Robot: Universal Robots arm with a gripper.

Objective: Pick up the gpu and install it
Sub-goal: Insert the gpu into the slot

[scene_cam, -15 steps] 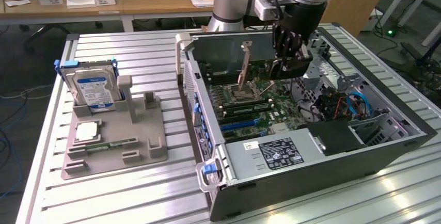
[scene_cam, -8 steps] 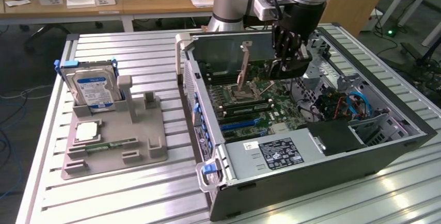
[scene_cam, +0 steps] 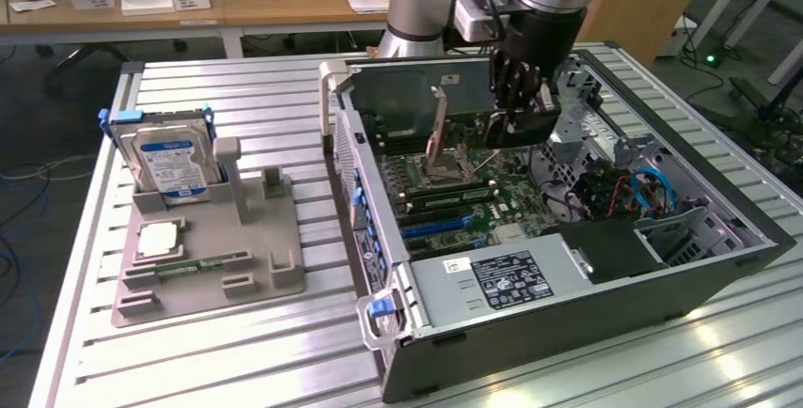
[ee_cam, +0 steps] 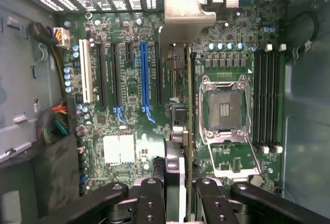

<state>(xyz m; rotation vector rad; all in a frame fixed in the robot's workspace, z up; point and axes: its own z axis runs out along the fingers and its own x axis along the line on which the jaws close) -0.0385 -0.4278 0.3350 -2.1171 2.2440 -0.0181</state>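
My gripper [scene_cam: 517, 121] hangs inside the open computer case [scene_cam: 702, 267], shut on the gpu [scene_cam: 415, 98]. The gpu is a green card held upright on its edge above the motherboard [scene_cam: 502, 196], with its silver end bracket [ee_cam: 181, 8] towards the case's rear wall. In the wrist view the card [ee_cam: 188, 105] runs edge-on between my fingers [ee_cam: 153, 201], its black cooler [ee_cam: 175, 170] just ahead of them. It sits over the board between the blue slot [ee_cam: 144, 74] and the CPU socket [ee_cam: 224, 110], off to the socket side of the blue slot.
A grey holder [scene_cam: 251, 276] on the exterior view's left carries a hard drive [scene_cam: 169, 165], a RAM stick [scene_cam: 207, 263] and a square chip [scene_cam: 157, 239]. The power supply [scene_cam: 502, 276] fills the case's near corner. Cables [scene_cam: 634, 192] lie beside the motherboard.
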